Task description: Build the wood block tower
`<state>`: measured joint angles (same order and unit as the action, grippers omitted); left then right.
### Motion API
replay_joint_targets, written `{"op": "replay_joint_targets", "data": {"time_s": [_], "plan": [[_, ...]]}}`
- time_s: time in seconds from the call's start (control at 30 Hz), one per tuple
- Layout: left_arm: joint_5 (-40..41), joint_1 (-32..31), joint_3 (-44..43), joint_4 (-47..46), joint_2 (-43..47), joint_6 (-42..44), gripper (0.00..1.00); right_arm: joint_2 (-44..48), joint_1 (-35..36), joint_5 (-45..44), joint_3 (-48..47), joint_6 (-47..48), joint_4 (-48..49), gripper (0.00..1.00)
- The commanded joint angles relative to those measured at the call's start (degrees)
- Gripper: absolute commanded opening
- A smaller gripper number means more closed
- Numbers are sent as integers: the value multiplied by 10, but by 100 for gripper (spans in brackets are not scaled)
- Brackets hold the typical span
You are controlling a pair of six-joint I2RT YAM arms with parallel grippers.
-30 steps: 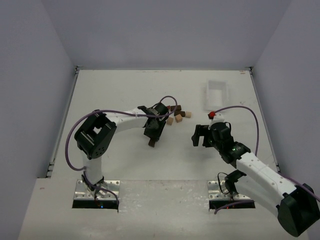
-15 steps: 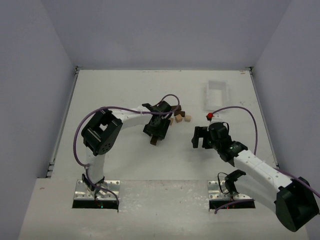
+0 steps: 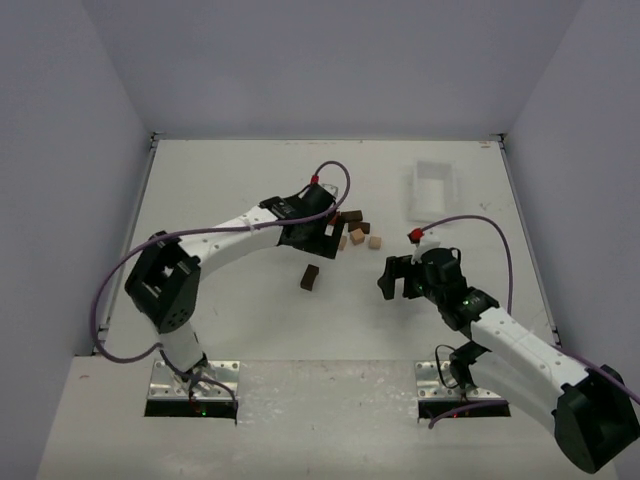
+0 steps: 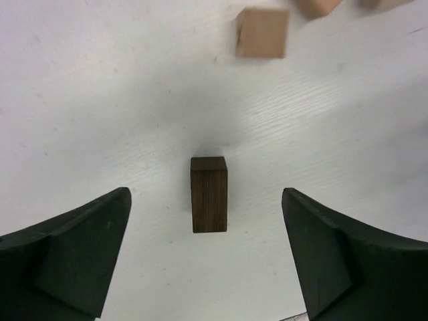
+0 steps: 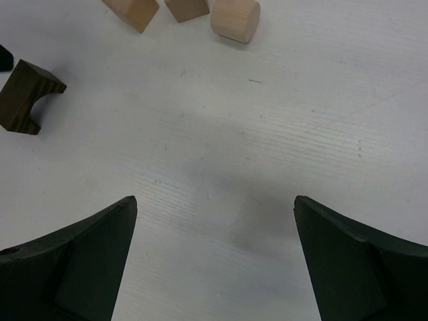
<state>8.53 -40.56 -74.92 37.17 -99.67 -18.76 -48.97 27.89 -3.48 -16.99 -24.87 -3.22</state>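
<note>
Block (image 4: 208,194) of dark brown grained wood stands upright, alone on the surface (image 3: 230,200). Left tool (image 3: 318,240), clamped on it a second ago, has released it and lifted away; right tool (image 5: 214,200) gapes empty nearby.

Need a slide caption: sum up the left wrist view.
Open left pincer above a lone dark brown block on the white table, a tan block beyond.
</note>
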Motion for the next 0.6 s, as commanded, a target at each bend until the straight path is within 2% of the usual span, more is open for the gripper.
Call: {"op": "replay_joint_targets", "data": {"time_s": [0.0,0.1,0.13,0.23,0.27,0.3,0.37,0.57], "plan": [[5,21,36,-91,146,-3,100,-10,13,30,-8,55,82,99],[-3,59,77,-142,205,-37,100,-65,64,-10,-51,90,83,99],[-7,90,104,-164,216,-64,100,-109,86,-21,-70,102,73,99],[0,168,169,-205,254,-125,100,-212,104,-85,-195,47,-6,99],[10,194,193,-212,259,-139,100,-234,116,-138,-225,26,-25,99],[22,210,211,-216,264,-152,100,-256,119,-154,-247,7,-40,99],[45,231,255,-231,279,-182,100,-322,136,-194,-301,-41,-63,99],[57,261,289,-247,294,-183,100,-435,158,-200,-394,-114,-91,99]]}}
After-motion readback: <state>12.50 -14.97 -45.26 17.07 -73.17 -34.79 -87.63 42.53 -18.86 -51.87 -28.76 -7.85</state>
